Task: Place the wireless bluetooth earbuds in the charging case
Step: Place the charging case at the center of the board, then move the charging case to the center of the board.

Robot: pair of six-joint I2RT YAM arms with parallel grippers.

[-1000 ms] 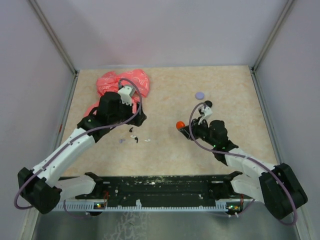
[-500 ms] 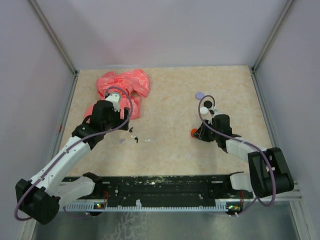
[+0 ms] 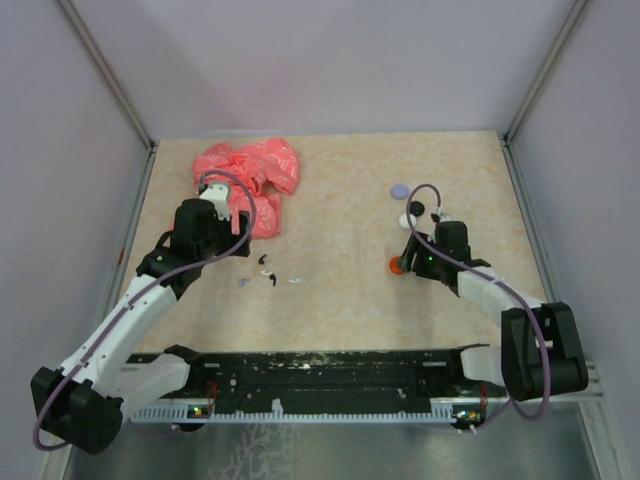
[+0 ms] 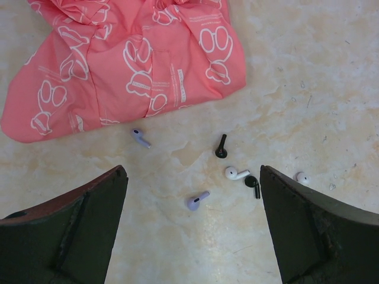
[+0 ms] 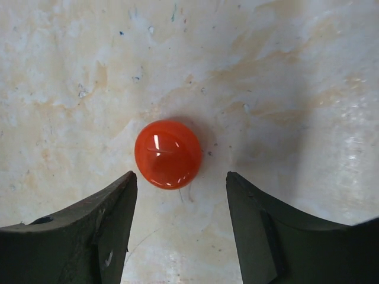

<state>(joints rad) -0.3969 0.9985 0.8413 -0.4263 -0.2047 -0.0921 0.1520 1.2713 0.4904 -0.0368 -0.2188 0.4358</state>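
While closed, red case [image 5: 168,154] on table [image 5: 296,71]

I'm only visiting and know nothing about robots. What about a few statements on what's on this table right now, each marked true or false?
1. The round red case lies on the table, and the right jaws stand open without clamping it. True.
2. The left jaws hold a black earbud. False: they stand open and empty, and both black earbuds lie on the table.
3. Two pale purple earbuds lie on the table near the pink bag. True.
4. A white earbud sits inside the red case. False: the case looks shut, and the white earbuds lie loose on the table.
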